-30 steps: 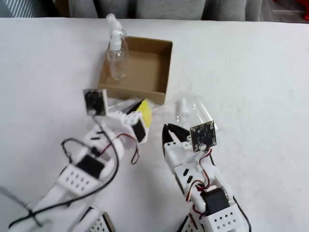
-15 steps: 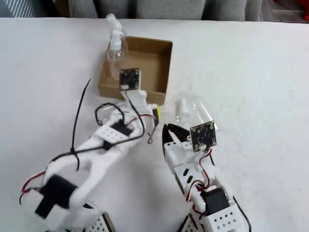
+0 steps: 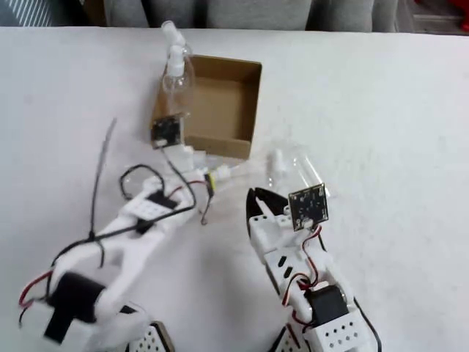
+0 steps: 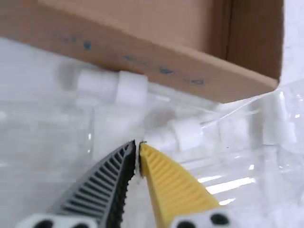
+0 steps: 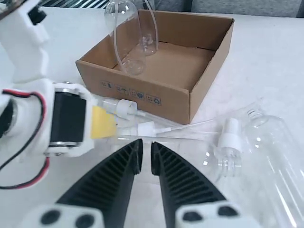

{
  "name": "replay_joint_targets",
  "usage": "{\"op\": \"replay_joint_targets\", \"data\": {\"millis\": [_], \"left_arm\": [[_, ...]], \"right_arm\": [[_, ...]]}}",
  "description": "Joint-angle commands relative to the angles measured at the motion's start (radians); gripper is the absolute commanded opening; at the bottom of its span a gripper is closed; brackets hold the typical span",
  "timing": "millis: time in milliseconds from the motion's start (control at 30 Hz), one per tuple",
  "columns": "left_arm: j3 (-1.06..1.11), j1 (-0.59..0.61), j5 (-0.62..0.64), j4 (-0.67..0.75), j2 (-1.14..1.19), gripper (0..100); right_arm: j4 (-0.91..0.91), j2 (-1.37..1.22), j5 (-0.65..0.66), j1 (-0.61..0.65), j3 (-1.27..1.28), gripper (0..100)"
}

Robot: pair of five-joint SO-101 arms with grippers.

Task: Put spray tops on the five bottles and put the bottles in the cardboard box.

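Note:
The cardboard box (image 3: 249, 110) sits at the middle back, with two clear bottles (image 3: 176, 77) wearing spray tops upright in its far left corner. Two loose spray tops (image 4: 127, 87) (image 4: 184, 134) lie on the table against the box's front wall (image 4: 142, 64). My left gripper (image 3: 214, 174) (image 4: 137, 148) is low over them, its grey and yellow fingers together at the nearer top's nozzle. Right of the box lies a clear bottle (image 3: 306, 173) (image 5: 268, 140) with a spray top (image 3: 276, 165) (image 5: 230, 131) beside it. My right gripper (image 3: 256, 199) (image 5: 146, 151) rests slightly open in front of these, holding nothing.
The white table (image 3: 381, 103) is bare to the right and to the far left. Loose cables (image 3: 102, 191) hang off the left arm. The left gripper's motor block (image 5: 66, 121) sits close beside the right gripper's fingers.
The left arm has stretched forward and swung its gripper to the spray tops at the box's front wall, with its fingers closing together. The right arm has kept still.

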State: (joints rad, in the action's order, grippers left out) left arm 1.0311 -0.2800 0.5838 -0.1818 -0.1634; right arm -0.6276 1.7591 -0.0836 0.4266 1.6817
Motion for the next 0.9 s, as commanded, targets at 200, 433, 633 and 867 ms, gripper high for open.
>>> {"op": "replay_joint_targets", "data": {"millis": [200, 433, 633, 867], "left_arm": [[0.163, 0.297, -0.017, -0.193, -0.274, 2], [0.287, 0.363, -0.250, -0.244, -0.456, 2], [0.296, 0.371, -0.126, -0.471, -0.754, 2], [0.304, 0.372, -0.060, -0.617, -1.087, 2]], "right_arm": [[-0.007, 0.007, 0.012, -0.005, 0.009, 1.6], [-0.007, 0.007, 0.012, -0.005, 0.009, 1.6], [-0.010, 0.007, 0.012, -0.005, 0.009, 1.6], [-0.019, 0.007, 0.012, -0.005, 0.009, 1.7]]}}
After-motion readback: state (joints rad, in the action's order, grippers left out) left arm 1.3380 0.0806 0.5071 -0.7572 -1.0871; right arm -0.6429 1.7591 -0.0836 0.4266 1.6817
